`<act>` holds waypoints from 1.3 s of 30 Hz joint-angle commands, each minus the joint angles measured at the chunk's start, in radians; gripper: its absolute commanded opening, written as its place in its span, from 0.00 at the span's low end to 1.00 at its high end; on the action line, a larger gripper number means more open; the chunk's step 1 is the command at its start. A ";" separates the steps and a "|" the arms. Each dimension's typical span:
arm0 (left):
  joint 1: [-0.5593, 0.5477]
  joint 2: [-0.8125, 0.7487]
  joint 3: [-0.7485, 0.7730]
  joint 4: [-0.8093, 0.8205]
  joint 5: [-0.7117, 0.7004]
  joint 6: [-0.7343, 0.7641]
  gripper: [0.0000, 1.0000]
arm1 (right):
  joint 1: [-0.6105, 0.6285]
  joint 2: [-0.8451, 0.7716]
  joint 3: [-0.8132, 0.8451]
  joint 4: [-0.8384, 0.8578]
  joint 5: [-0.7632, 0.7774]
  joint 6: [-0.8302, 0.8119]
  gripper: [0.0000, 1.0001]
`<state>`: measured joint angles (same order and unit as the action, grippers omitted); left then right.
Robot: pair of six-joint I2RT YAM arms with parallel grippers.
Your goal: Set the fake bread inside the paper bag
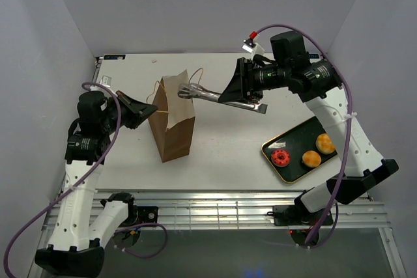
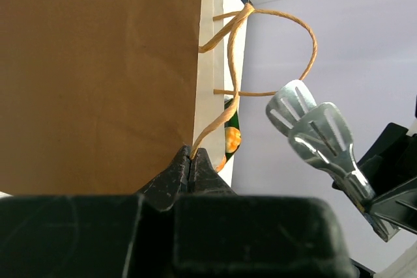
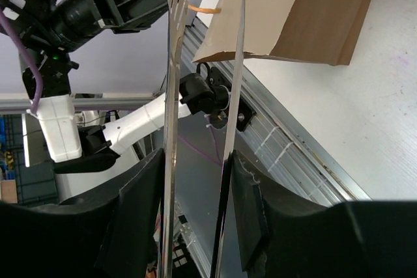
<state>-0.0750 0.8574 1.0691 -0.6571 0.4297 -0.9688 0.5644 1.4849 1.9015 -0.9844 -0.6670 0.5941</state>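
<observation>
1. Walls close in the table (image 1: 221,141) on its left, back and right; bare top lies between the bag (image 1: 174,125) and the tray (image 1: 296,136), and more at the bag's 12 o'clock
2. The bag stands left of centre, upright, long axis vertical, mouth up, cord handles (image 2: 273,30) at the top; its inside is hidden
3. The left gripper (image 1: 151,112), at the bag's 9 o'clock, is pinched tight on one cord handle
4. The right gripper (image 1: 229,96), at the bag's 2 o'clock, clamps metal tongs (image 1: 208,94) by their arms; the tongs point toward 9 o'clock, tips by the bag's top near the handles, blades empty
5. The tray lies at the bag's 4 o'clock, near the table's front-right edge, long axis running 2 to 8 o'clock
6. The bread sits on the tray, well apart from the bag: a donut (image 1: 281,157) at the 8 o'clock end, two buns (image 1: 312,158) toward 2 o'clock
</observation>
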 commanded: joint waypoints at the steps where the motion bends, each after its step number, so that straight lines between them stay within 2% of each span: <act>1: 0.000 -0.029 0.015 -0.041 -0.009 0.018 0.00 | 0.003 -0.055 0.030 0.065 -0.049 0.053 0.50; 6: -0.002 -0.044 0.012 -0.079 -0.014 0.021 0.00 | -0.001 -0.103 0.028 0.112 -0.060 0.131 0.50; 14: -0.002 -0.049 0.012 -0.133 0.001 0.038 0.00 | -0.075 -0.155 0.059 0.108 -0.025 0.167 0.50; 19: -0.002 -0.061 0.005 -0.165 0.006 0.056 0.00 | -0.201 -0.216 0.050 0.110 -0.014 0.176 0.50; 27: -0.002 0.009 0.066 -0.231 0.032 0.151 0.00 | -0.470 -0.322 -0.079 0.107 -0.036 0.206 0.50; 30: -0.002 0.037 0.083 -0.246 0.064 0.174 0.00 | -0.530 -0.341 -0.084 0.105 -0.049 0.217 0.49; 39: -0.002 0.098 0.126 -0.300 0.098 0.206 0.00 | -0.603 -0.342 -0.042 0.105 -0.054 0.263 0.49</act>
<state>-0.0750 0.9455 1.1461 -0.9257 0.5022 -0.7959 -0.0113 1.1603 1.8313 -0.9157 -0.7033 0.8326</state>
